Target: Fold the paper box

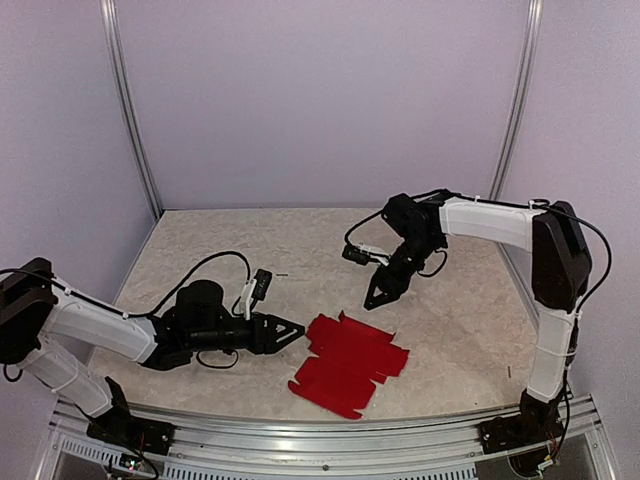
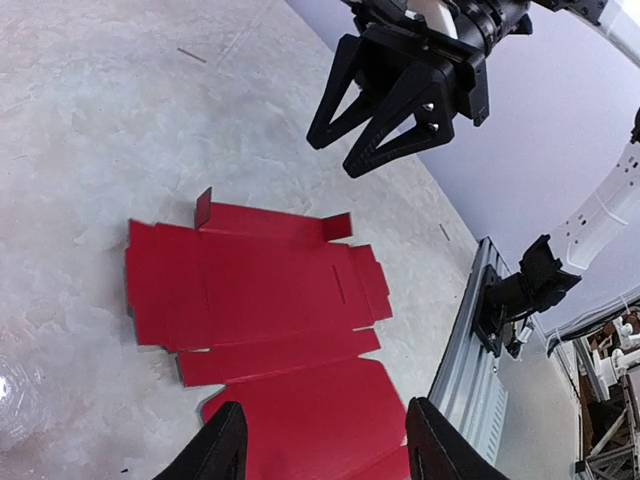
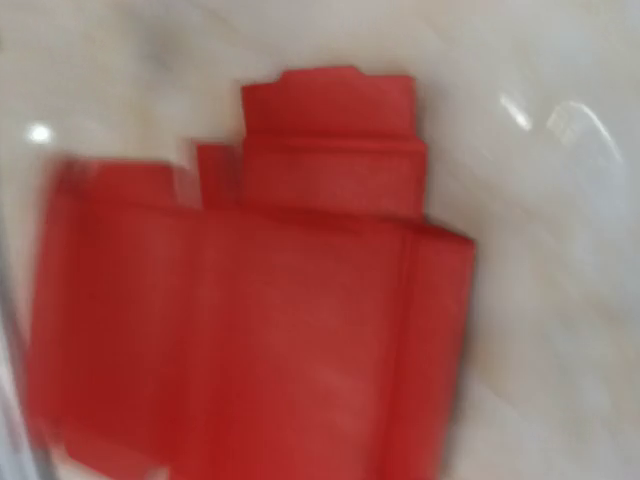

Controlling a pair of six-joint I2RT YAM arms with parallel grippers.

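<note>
The paper box (image 1: pixel 348 365) is a bright red flat die-cut sheet with notched flaps, lying unfolded on the table near the front edge. My left gripper (image 1: pixel 296 333) is open and low at the sheet's left edge. In the left wrist view its fingers (image 2: pixel 226 446) straddle the near part of the sheet (image 2: pixel 260 290) and hold nothing. My right gripper (image 1: pixel 376 298) hovers just behind the sheet's far edge, pointing down. It shows open and empty in the left wrist view (image 2: pixel 336 150). The right wrist view is blurred; the sheet (image 3: pixel 250 320) covers about half of it and its own fingers do not show.
The table top (image 1: pixel 250 250) is speckled beige, with purple walls on three sides and metal posts (image 1: pixel 130 110) at the back corners. An aluminium rail (image 1: pixel 330 435) runs along the front edge, close to the sheet's near side. A black cable (image 1: pixel 215 262) loops over the left arm.
</note>
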